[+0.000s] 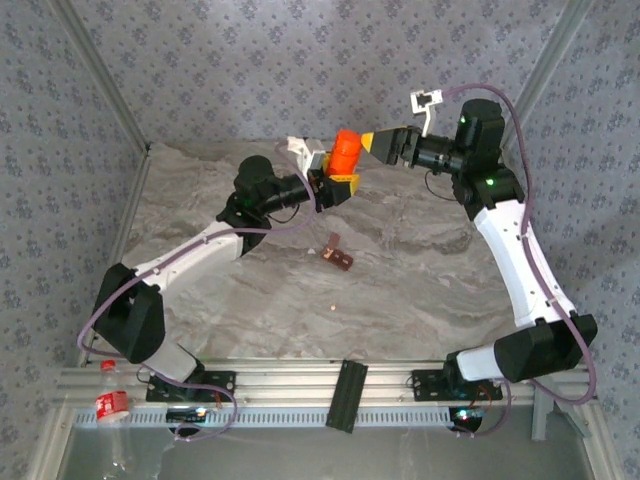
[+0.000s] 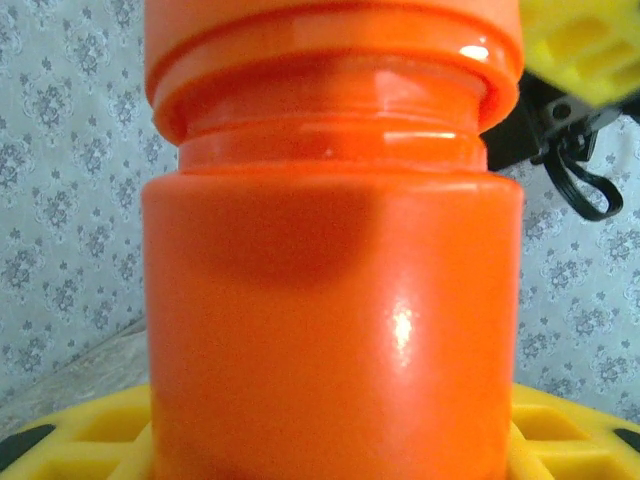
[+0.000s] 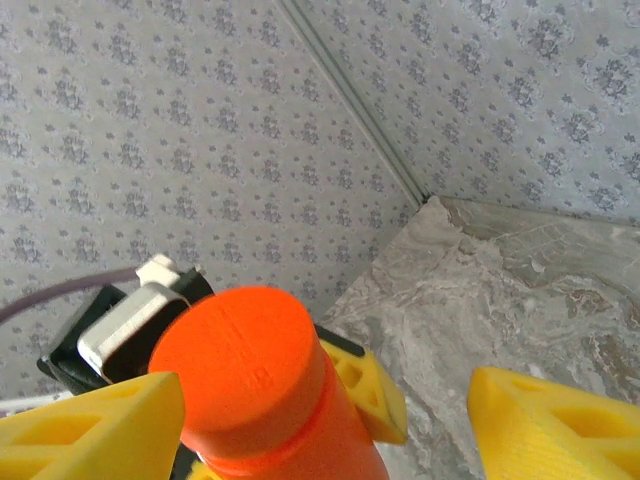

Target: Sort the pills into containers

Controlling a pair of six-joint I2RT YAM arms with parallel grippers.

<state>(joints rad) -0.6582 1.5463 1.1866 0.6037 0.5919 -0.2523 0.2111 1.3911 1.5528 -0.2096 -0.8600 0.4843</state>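
Looked like a robotics lab test cell, not a home or shop. Left arm and right arm were bolted to an aluminium extrusion rail at the near edge, with a purple cable run along the links. Green LEDs were lit on the right arm. Table had a marble-print top, boxed in by patterned grey walls on a metal corner post. Right gripper carried yellow moulded-looking fingers.
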